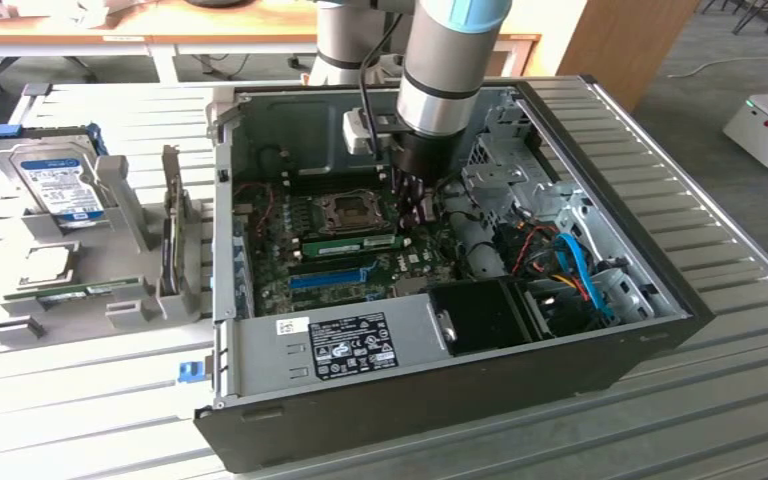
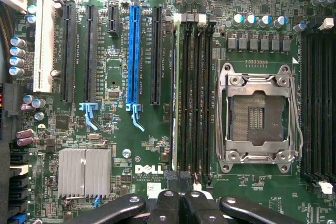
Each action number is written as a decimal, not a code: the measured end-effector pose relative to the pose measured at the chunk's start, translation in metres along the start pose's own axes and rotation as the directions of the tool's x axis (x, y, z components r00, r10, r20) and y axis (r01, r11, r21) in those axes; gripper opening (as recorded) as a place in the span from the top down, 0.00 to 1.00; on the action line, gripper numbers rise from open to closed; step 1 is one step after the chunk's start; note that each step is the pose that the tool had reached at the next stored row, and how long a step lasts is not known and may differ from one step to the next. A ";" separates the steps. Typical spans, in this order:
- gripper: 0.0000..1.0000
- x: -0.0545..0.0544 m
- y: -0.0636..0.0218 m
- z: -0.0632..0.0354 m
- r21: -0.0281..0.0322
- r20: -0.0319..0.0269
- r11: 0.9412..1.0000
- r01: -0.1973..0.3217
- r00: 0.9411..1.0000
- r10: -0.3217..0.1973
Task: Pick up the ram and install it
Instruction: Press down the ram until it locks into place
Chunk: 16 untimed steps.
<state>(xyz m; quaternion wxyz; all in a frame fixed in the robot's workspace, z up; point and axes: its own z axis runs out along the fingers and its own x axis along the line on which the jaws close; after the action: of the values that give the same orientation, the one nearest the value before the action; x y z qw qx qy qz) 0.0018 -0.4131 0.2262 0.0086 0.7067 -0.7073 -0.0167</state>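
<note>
The ram (image 1: 351, 241) is a long green stick that stands on edge in a slot of the motherboard (image 1: 304, 265), beside the empty CPU socket (image 1: 353, 209). My gripper (image 1: 412, 212) hangs inside the open computer case, just above the ram's end at the exterior view's right. In the wrist view the black fingers (image 2: 168, 205) are pressed together, so the gripper (image 2: 181, 204) is shut with nothing visible between them. It is over one end of the bank of black memory slots (image 2: 194, 93). There the ram (image 2: 175, 98) shows edge-on as a thin strip in the slot nearest the long blue slot strip (image 2: 133, 56).
The case walls (image 1: 624, 330) surround the arm closely, with a black fan shroud (image 1: 491, 315) and blue and orange cables (image 1: 578, 270) near the front. On the exterior view's left a grey rack (image 1: 131, 300) holds a hard drive (image 1: 64, 185) and another green stick (image 1: 91, 290).
</note>
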 end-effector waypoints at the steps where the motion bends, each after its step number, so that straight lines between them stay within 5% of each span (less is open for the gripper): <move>1: 0.89 0.000 0.0000 0.0004 0.000 0.000 1.000 0.000 1.000 0.000; 16: 0.89 0.000 0.0000 0.0014 0.000 0.000 1.000 0.000 1.000 0.000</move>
<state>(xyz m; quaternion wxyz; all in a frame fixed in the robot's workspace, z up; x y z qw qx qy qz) 0.0018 -0.4131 0.2248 0.0087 0.7067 -0.7073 -0.0167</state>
